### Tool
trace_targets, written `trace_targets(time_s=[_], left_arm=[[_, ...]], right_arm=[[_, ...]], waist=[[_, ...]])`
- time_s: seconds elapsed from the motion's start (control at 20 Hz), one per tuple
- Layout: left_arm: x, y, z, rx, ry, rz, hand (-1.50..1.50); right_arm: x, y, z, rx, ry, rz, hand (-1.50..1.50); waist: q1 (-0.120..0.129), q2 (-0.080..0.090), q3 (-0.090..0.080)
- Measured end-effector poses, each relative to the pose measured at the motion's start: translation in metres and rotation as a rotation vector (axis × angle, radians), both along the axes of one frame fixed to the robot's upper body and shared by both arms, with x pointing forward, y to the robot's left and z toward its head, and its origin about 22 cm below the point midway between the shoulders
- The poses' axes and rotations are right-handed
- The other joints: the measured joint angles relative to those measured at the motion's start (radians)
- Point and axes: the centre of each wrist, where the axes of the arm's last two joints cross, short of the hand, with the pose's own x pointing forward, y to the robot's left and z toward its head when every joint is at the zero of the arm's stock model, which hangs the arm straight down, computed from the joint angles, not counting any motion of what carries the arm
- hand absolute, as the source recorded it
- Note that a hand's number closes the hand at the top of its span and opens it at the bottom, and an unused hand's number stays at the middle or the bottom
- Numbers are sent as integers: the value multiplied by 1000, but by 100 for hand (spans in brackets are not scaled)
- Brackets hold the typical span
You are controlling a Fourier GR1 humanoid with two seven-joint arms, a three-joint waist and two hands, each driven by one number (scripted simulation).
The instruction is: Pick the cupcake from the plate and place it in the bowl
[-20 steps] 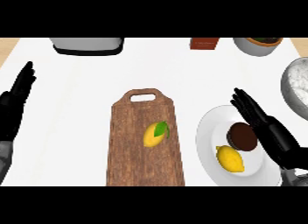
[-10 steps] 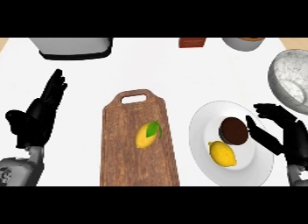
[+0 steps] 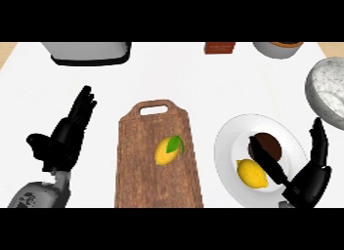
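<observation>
Cupcake (image 3: 268, 144) sat on the far half of the white plate (image 3: 231, 141), just behind a lemon (image 3: 252, 174); from above it showed as a dark round top, approx. as wide as long, so no clear long axis or pointing dir. R hand (image 3: 309, 178) hovered at the plate's near-right edge, open, w/ fingers (image 3: 318, 140) straight by the rim, thumb stretched across the cupcake's near-left side, nothing gripped. L hand (image 3: 59, 141) was open, fingers straight, left of the cutting board (image 3: 142, 180); marbled bowl (image 3: 332, 90) lay beyond the plate, far right.

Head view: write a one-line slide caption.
Right hand open at the cupcake on the plate; bowl beyond.
</observation>
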Motion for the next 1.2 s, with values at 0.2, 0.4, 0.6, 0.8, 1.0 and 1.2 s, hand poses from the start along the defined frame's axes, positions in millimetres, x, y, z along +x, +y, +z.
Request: trace_targets(time_s=[0.2,0.4,0.6,0.8,1.0,1.2], left_arm=[[0,-10,-2,-2,-5,-5,0],[-1,-8,-1,-4,-7,-17,0],[0,-8,-2,-7,-4,-23,0],[7,-9,-2,-12,-7,-28,0],[5,-8,-5,-11,-7,-31,0],[2,-8,-5,-18,-7,-31,0]], right_arm=[[-13,2,-4,-38,57,-99,-150],[-18,0,8,-15,135,-158,-150],[-15,3,28,41,257,-176,-150],[-10,7,54,88,405,-170,-150],[-3,15,75,119,532,-164,-150],[2,24,72,128,606,-139,-150]], waist=[[7,3,-2],[15,5,-3],[21,6,-1],[22,7,0],[28,6,2],[30,6,4]])
